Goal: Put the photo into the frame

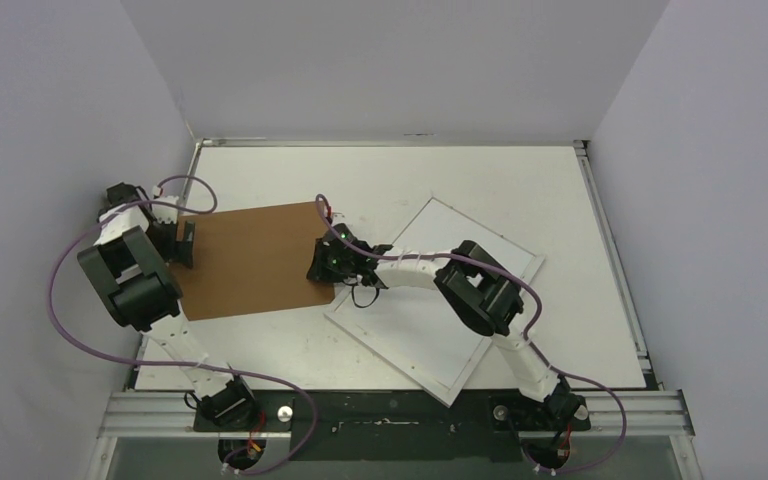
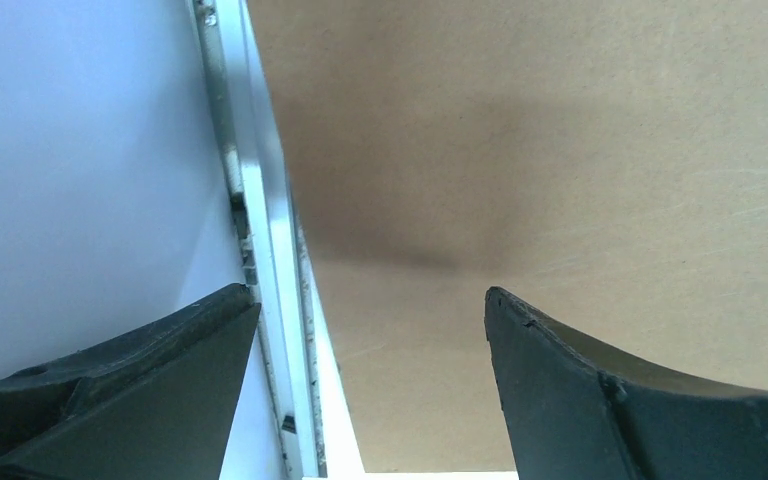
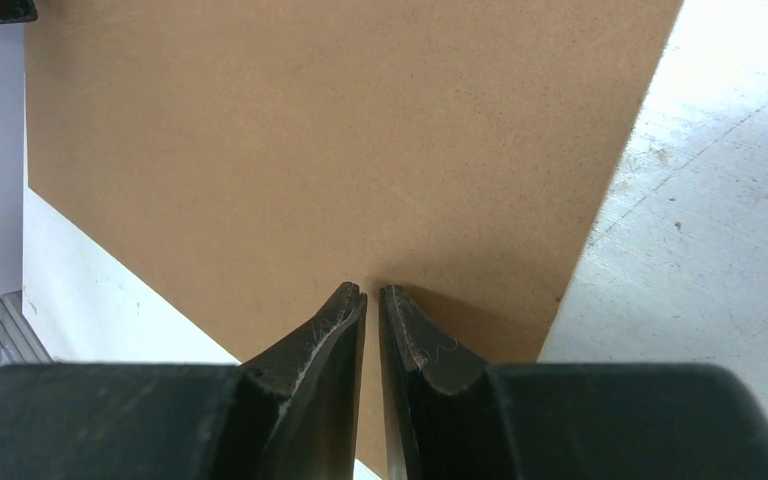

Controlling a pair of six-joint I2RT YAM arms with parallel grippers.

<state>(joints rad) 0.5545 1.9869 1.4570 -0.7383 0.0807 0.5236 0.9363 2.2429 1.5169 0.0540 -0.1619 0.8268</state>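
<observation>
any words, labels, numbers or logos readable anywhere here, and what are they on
None: no view shows any text that can be read.
The brown backing board is plain.
The white frame shows no print.
The table has only scuffs, no lettering.

The flat brown cardboard backing board (image 3: 340,140) looks matt, with a fine fibrous speckle. The white table top (image 3: 720,230) is matt, scuffed and gritty. My right gripper (image 3: 372,292) has black plastic fingers (image 3: 305,345), dull and scratched. The thin white rectangular frame (image 1: 415,340) seems smooth, perhaps painted.
</observation>
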